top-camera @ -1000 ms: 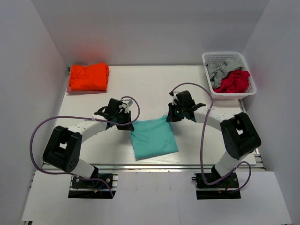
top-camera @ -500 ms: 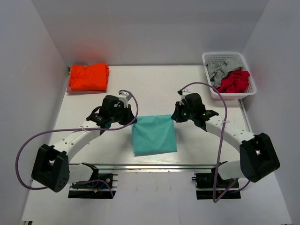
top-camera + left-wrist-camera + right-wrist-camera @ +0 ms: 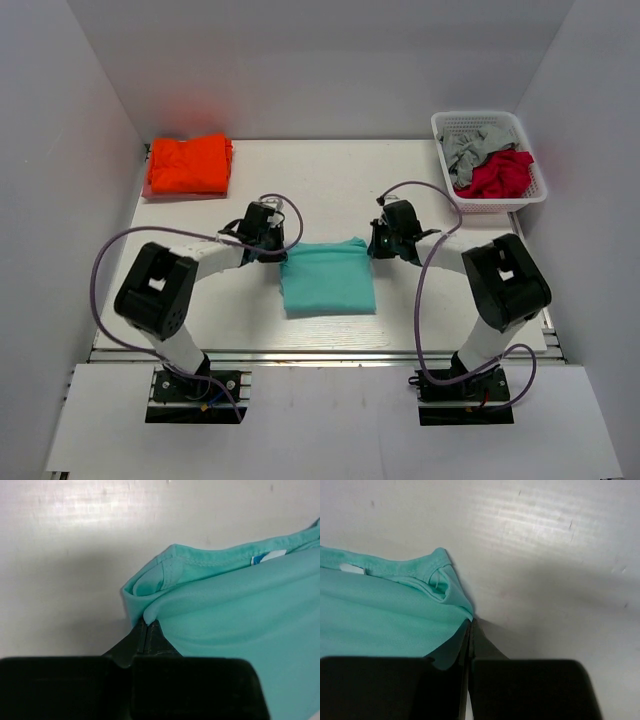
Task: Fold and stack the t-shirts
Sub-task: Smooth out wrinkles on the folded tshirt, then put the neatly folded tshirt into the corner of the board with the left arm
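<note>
As seen from overhead: white bench, walled in white on three sides, with both arms reaching in from the near edge. Close to the near edge, about midway between the side edges, mint-teal t-shirt, folded to a rough square and lying flat, its far hem bunched and dipping a little in the middle. In the far left corner, orange t-shirt, folded into a thick rectangle, well apart from the teal one. In the far right corner, white slotted plastic basket, upright. Inside it, crumpled grey cloth toward the far left and crumpled red cloth toward the near right, touching each other and heaped to about the rim. Purple cables looping beside each arm. Down low at the teal shirt's far left corner, left gripper, clenched, fingers pressed together with a fold of the teal hem pinched at the tips. At the far right corner of the same shirt, right gripper, likewise clenched, with the teal edge caught between the tips and draped over the left finger. Just inside the far hem, small white-and-blue label, partly tucked under the stitching.
</note>
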Tool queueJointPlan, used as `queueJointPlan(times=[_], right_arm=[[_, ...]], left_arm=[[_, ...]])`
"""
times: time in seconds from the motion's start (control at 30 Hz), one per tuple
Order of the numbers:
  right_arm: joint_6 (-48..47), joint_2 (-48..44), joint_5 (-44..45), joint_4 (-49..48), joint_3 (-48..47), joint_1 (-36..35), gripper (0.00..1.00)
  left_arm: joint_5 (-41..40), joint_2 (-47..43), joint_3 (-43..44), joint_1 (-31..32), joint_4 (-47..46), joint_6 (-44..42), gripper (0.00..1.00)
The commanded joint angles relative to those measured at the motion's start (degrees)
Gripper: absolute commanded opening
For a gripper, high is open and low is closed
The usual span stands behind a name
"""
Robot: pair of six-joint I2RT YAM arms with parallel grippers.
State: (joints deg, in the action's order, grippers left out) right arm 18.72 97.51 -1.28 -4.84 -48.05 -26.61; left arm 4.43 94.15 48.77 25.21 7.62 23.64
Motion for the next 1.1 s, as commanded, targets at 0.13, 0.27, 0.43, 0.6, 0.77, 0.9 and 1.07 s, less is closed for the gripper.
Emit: queueJointPlan(times=[0.13, 0.27, 0.43, 0.6, 0.77, 0.9, 1.07], right_arm=[[-0.4, 3.0, 3.3, -4.2, -5.5, 2.5, 0.00], [-2.6, 1.4, -0.2, -2.1, -7.4, 2.5, 0.23], [-3.4, -2.9, -4.3, -0.6, -8.5, 2.4, 0.61], [0.3, -8.5, -2.9, -3.2, -6.1, 2.3, 0.85], [2.9, -14.6, 1.0, -1.8, -3.0, 2.4, 0.87], [3.5, -20.3, 3.2, 0.4, 0.6, 2.5, 0.90], [4.0, -25.6, 4.2, 2.0, 4.4, 2.5, 0.90]], left_arm=[[-5.7, 6.6, 10.0, -0.9, 1.8, 0.4, 0.15], [-5.7, 4.1, 10.6, -0.9, 3.0, 0.4, 0.70], [-8.0, -1.0, 9.5, -0.3, 3.7, 0.4, 1.00], [-1.4, -3.4, 7.3, 0.3, 0.8, 0.4, 1.00], [5.2, -3.4, 4.1, 0.8, 0.8, -0.1, 1.00], [8.2, -2.0, 2.7, 2.6, 0.8, -0.6, 1.00], [8.8, 1.6, 1.7, 4.9, 2.0, -0.6, 0.86]])
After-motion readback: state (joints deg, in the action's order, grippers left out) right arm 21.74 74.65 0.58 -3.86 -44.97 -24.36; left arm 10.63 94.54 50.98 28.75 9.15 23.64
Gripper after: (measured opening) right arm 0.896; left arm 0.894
